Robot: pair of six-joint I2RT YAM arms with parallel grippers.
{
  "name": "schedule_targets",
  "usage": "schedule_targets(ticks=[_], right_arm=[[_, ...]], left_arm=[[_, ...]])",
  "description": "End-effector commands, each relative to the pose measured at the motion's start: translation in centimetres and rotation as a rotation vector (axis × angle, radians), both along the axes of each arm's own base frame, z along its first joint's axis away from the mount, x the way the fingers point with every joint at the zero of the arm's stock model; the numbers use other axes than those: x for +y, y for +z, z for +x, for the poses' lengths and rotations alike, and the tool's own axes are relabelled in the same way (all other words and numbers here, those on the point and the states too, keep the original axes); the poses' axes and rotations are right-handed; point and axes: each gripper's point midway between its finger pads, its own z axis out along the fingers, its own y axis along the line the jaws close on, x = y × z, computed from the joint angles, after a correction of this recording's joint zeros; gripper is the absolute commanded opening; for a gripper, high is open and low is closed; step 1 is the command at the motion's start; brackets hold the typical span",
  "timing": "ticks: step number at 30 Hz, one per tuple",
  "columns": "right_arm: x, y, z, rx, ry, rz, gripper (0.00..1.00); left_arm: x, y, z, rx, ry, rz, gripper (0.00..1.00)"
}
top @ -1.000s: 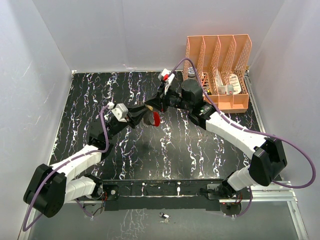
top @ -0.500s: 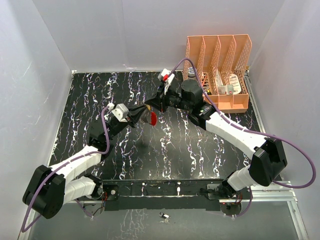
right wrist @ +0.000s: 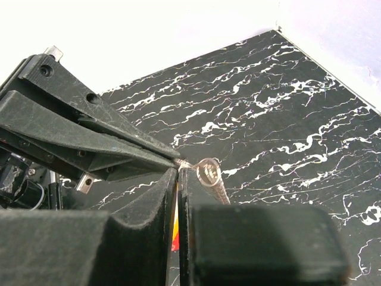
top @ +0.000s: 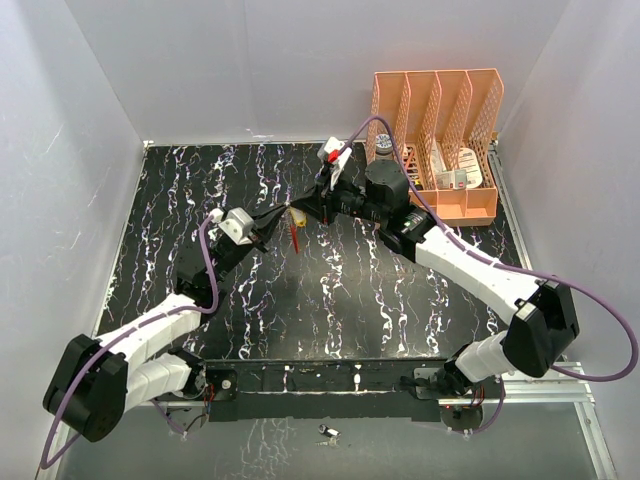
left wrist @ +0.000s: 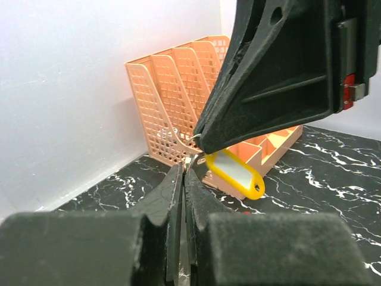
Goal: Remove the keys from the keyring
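Both grippers meet tip to tip above the middle of the black marbled table (top: 180,200). My right gripper (top: 301,209) (right wrist: 178,170) is shut on the keyring (right wrist: 209,172), whose pale loop shows just beside its tip. The keys hang under it: a yellow tag (top: 297,215) (left wrist: 235,173) and a longer red one (top: 294,238), both seen as a sliver (right wrist: 175,232) through the finger gap. My left gripper (top: 281,219) (left wrist: 185,165) is shut on a thin metal strip of the keyring at the same spot. The right fingers (left wrist: 268,77) fill the upper right of the left wrist view.
An orange file rack (top: 437,140) (left wrist: 172,101) with small items in it stands at the back right corner. White walls close the table on three sides. A small metal piece (top: 328,433) lies on the floor in front of the arm bases.
The left gripper has shut at the right gripper's tip. The red tag has swung from flat-on to hanging narrow, and the yellow tag now shows.
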Motion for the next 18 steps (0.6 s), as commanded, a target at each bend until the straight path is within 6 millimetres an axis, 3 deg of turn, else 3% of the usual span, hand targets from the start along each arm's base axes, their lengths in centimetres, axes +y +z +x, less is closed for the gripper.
schedule_targets(ticks=[1, 4, 8, 14, 18], right_arm=[[-0.5, 4.3, -1.0, -0.102, 0.003, 0.070, 0.09], [-0.8, 4.3, -1.0, -0.110, -0.012, 0.077, 0.31], [-1.5, 4.1, -0.9, -0.120, -0.048, 0.086, 0.38], [-1.7, 2.0, -0.5, -0.088, -0.082, 0.058, 0.38], [-1.7, 0.3, -0.1, -0.079, -0.110, 0.049, 0.26]], left_arm=[[1.3, 2.9, 0.4, -0.085, 0.071, -0.020, 0.00], [1.0, 2.8, 0.0, -0.087, 0.051, 0.007, 0.00], [1.1, 3.2, -0.4, -0.095, 0.043, -0.002, 0.00], [1.2, 4.3, -1.2, -0.131, 0.027, -0.026, 0.00], [0.3, 5.0, -2.2, -0.147, -0.043, -0.009, 0.00]])
